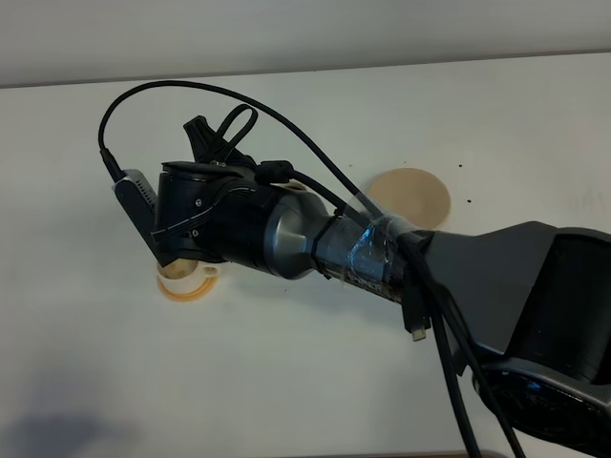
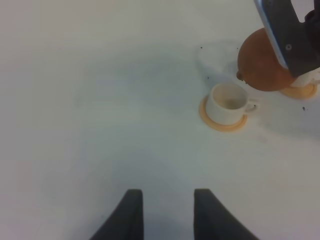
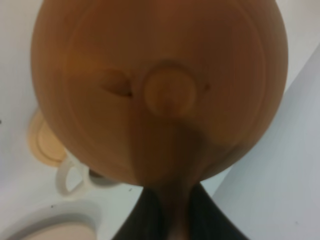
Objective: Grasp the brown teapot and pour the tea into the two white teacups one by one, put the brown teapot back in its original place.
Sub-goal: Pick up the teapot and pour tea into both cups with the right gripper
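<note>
My right pincer (image 3: 172,212) is clamped on the loop handle of the brown teapot (image 2: 260,67), which hangs clear of the bench (image 2: 100,100) above the cups. The pot covers most of the far cup (image 2: 306,79). The near cup (image 2: 227,102) sits on its orange coaster (image 2: 220,122) just beside the spout, and I cannot tell which cup the spout is aimed at. My left pincer (image 2: 164,215) hangs open and empty, well apart. I judge the clay pot weighty, stiff, smooth and breakable, with a lid (image 3: 169,94) that may slip, so the handle is the one sound hold. The beige coaster (image 1: 409,197) lies away from the cups with nothing on it.
</note>
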Action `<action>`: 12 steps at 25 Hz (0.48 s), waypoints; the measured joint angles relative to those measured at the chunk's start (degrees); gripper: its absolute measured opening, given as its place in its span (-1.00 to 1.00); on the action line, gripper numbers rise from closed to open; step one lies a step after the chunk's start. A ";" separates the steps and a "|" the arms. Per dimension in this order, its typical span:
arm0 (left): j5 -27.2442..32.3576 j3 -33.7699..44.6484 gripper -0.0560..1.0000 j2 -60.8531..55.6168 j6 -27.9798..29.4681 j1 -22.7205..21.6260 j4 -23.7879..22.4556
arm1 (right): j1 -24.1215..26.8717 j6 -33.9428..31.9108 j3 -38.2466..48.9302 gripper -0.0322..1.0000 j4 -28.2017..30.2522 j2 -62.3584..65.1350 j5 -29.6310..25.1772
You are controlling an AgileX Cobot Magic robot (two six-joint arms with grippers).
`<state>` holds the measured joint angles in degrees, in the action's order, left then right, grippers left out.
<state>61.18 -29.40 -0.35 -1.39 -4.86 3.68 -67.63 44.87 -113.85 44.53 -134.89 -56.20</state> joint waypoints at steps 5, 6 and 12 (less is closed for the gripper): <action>0.00 0.00 -0.42 0.00 0.00 0.00 0.00 | -0.65 0.17 0.00 -0.77 2.55 -1.06 0.01; 0.00 0.00 -0.42 0.00 0.00 0.00 0.00 | -0.65 0.17 0.00 -0.77 3.26 -1.08 0.01; 0.00 0.00 -0.42 0.00 0.00 0.00 0.00 | -1.28 0.84 0.00 -0.77 5.05 -1.08 0.13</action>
<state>61.18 -29.40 -0.35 -1.39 -4.86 3.68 -68.91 45.71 -113.85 49.57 -135.97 -56.07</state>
